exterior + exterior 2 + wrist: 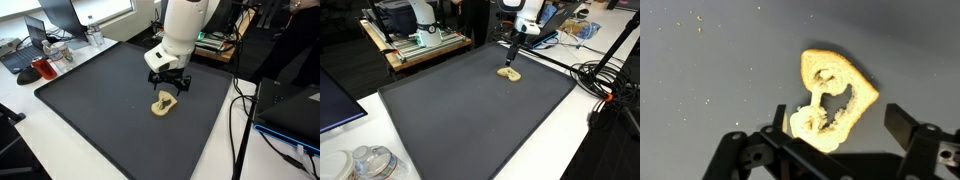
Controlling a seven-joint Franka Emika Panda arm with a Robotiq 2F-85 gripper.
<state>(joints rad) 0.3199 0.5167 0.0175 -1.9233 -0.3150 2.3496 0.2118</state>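
**Above the dark mat: open fingers over a tan, pretzel-like piece**

Right under the wrist, the gripper (840,122) stands with its two black fingers (780,122) set wide apart, one on each side of a tan piece (835,100). Nothing is clamped between them. The piece is roughly heart-shaped, with a rounded outline, two irregular holes through it and a rough, crumbly-looking surface. It lies flat on the mat, and in the wrist view its lower lobe falls between the fingertips.

In both exterior views the gripper (168,88) (511,62) points straight down just over the piece (165,104) (509,74) — whether the tips touch it I cannot tell. The arm above is smooth white plastic.

Pale crumbs (700,25) dot the mat in the wrist view. The mat (90,110) is a large matte, dark grey rectangle covering most of a white table (30,130), and the piece sits towards one of its edges. Beyond that edge, black cables (240,110) trail across the tabletop.
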